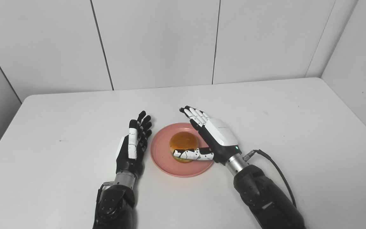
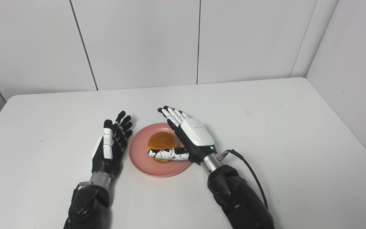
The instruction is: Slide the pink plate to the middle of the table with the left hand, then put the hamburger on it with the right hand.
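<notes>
Pink plate [image 1: 167, 165] sits mid-table w/ hamburger [image 1: 183, 143] already on it. My right hand [image 1: 213, 136] is spread wide beside the burger, thumb in front; left hand [image 1: 134, 144] open, just left of plate. Placing's done, I judge; next: lift right hand clear w/o nudging it.

A pink plate [image 1: 163, 156] lies near the middle of a white table [image 1: 59, 133], with a hamburger [image 1: 183, 143] sitting on it. The right hand [image 1: 213, 135] stands over the plate's right side, fingers [image 1: 193, 114] stretched out straight beyond the bun and thumb lying across the burger's near face, so the hand is spread wide around it. The left hand [image 1: 134, 143] stands edge-on just beside the plate's left rim, fingers extended and apart, holding nothing.
</notes>
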Tool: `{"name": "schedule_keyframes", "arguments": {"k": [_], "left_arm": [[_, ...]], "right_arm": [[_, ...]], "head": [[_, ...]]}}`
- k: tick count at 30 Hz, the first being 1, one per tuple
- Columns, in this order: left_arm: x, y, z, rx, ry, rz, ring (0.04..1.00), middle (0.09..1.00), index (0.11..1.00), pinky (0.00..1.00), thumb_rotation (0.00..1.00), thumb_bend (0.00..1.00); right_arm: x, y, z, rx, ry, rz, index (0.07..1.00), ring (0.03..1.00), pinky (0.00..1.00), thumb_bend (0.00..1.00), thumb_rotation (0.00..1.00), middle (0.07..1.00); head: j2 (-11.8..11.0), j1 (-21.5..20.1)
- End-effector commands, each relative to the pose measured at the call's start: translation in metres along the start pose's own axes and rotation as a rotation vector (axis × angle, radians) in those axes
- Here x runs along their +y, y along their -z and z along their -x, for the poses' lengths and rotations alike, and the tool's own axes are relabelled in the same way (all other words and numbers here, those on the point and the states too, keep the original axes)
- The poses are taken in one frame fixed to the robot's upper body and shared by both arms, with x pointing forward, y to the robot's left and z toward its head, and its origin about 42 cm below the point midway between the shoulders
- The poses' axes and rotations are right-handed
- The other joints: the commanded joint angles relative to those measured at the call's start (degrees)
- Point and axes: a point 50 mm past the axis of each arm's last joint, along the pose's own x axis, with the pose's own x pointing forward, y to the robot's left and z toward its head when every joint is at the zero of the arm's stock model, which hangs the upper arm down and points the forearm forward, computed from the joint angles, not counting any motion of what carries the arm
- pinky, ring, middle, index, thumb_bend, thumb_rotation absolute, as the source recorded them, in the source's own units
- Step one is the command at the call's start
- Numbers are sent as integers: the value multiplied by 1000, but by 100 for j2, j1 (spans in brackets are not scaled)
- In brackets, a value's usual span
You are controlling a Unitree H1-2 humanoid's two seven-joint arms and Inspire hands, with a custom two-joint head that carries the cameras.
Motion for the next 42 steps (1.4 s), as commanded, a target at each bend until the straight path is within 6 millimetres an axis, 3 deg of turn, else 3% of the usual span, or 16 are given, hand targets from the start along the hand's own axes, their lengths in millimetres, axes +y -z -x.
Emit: {"name": "schedule_keyframes", "arguments": {"k": [1,5,9,11,14,19,31,42], "left_arm": [[3,-7,2,-51,20,8,999,996,989,1000,1000,889],[6,-6,6,-76,29,-8,1000,1000,1000,1000,1000,854],[8,-7,12,-116,30,-43,1000,1000,1000,1000,1000,847],[9,-8,14,-139,30,-67,1000,1000,1000,1000,1000,835],[10,-10,14,-161,32,-105,1000,1000,1000,1000,1000,841],[13,-12,14,-192,28,-119,1000,1000,1000,1000,1000,823],[17,-14,14,-225,4,-158,1000,1000,1000,1000,1000,820],[20,-19,12,-181,14,-175,1000,1000,1000,1000,1000,832]], "right_arm": [[-15,-16,-7,-90,101,-49,997,1000,990,694,902,1000],[-17,-19,-2,-80,139,-136,1000,998,950,669,902,1000],[-19,-24,4,-25,198,-375,1000,1000,974,623,884,1000],[-19,-24,5,12,219,-457,1000,1000,995,608,966,1000],[-18,-23,7,49,228,-550,1000,1000,1000,624,997,1000],[-18,-23,7,76,273,-641,1000,1000,1000,635,1000,1000],[-12,-17,16,112,392,-845,1000,1000,1000,549,1000,1000],[-3,-7,32,193,403,-900,1000,1000,1000,564,973,1000]], "head": [[14,-10],[10,-16],[15,-46],[12,-51],[16,-72],[18,-107],[59,-122],[109,-3]]}}
